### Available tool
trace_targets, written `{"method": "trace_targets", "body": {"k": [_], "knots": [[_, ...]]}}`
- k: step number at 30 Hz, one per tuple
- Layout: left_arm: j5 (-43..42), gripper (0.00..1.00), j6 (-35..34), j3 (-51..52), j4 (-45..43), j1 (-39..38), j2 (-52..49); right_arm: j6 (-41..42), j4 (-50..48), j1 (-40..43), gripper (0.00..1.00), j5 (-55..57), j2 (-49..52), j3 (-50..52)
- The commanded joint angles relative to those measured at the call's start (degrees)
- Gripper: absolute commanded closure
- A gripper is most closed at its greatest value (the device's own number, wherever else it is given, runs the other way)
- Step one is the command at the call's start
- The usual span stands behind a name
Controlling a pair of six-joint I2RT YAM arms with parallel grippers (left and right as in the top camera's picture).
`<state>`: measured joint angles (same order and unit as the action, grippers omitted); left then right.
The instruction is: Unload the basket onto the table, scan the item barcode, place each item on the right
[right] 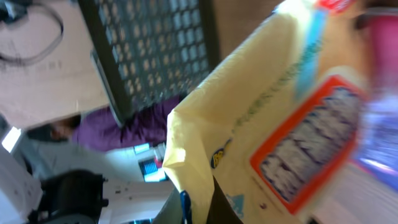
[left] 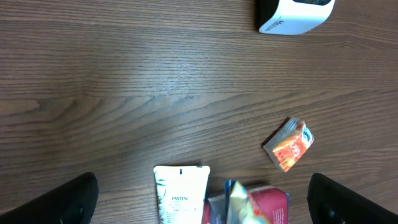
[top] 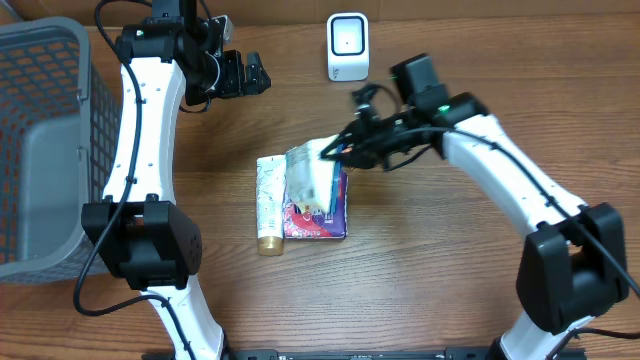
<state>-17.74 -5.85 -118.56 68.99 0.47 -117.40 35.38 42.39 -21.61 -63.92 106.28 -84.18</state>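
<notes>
My right gripper (top: 343, 150) is shut on the edge of a pale yellow packet (top: 308, 172) and holds it tilted well above the table. In the right wrist view the packet (right: 273, 118) fills about half the frame and shows an orange-framed label; the gripper (right: 199, 208) pinches its lower edge. No barcode shows. The white scanner (top: 347, 47) stands at the back centre, apart from the packet, and appears in the left wrist view as the scanner (left: 295, 14). My left gripper (top: 245, 75) hangs open at the back left, its gripper (left: 205, 208) empty above the table.
A white Pantene tube (top: 269, 205) lies beside a red and purple packet (top: 325, 215) under the held one. A small orange packet (left: 289, 144) lies between them and the scanner. A grey mesh basket (top: 40, 150) stands at the left edge.
</notes>
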Motion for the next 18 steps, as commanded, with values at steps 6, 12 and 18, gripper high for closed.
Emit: {"method": "trace_targets", "body": {"k": [6,12,18], "knots": [[0.35,0.00,-0.63,-0.96,-0.02,0.04,0.96,-14.80,9.25,8.72,0.63,12.63,-0.68,0.24],[0.35,0.00,-0.63,-0.96,-0.02,0.04,0.96,-20.90,11.34,7.91,0.00,40.85,-0.66,0.26],[0.33,0.00,-0.61,-0.96,0.04,0.04,0.96,-20.90,11.76,8.20,0.00,46.99,-1.46,-1.11]]}}
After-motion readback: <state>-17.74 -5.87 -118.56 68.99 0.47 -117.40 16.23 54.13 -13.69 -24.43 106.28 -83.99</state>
